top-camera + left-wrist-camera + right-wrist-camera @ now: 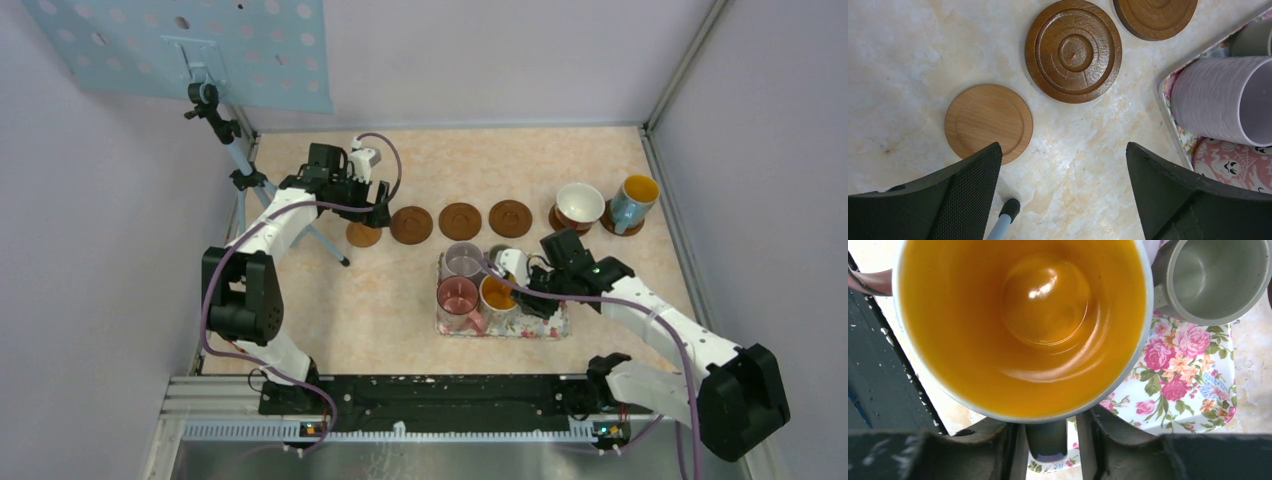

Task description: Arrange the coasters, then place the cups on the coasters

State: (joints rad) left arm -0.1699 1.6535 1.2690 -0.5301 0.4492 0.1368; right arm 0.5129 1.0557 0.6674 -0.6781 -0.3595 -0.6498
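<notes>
A marbled beige table (400,310), walled in pale lilac, is seen from above. On it, the white mug with orange inside (1038,315) stands upright on the floral tray (1193,370). In the top view the pink mug (458,297) sits at its 9 o'clock and the grey-green mug (512,263) at about 1 o'clock.

In the right wrist view the handle (1047,442) is turned to 6 o'clock, straight into the right gripper (1050,422). The fingers are drawn in close on either side of the handle; whether the pads press it yet cannot be told. The right arm is plainly the nearer one.

A free coaster (511,217) lies at the mug's 12 o'clock and is judged the shortest carry. Only the top view shows that whole row, with the wide white cup (580,203) and the light blue cup (634,197) seated at its right end.

The left gripper (1063,150) is held wide open and empty above the table. A pale coaster (989,122) lies at its 10 o'clock, its grain shown by the left wrist view alone.
</notes>
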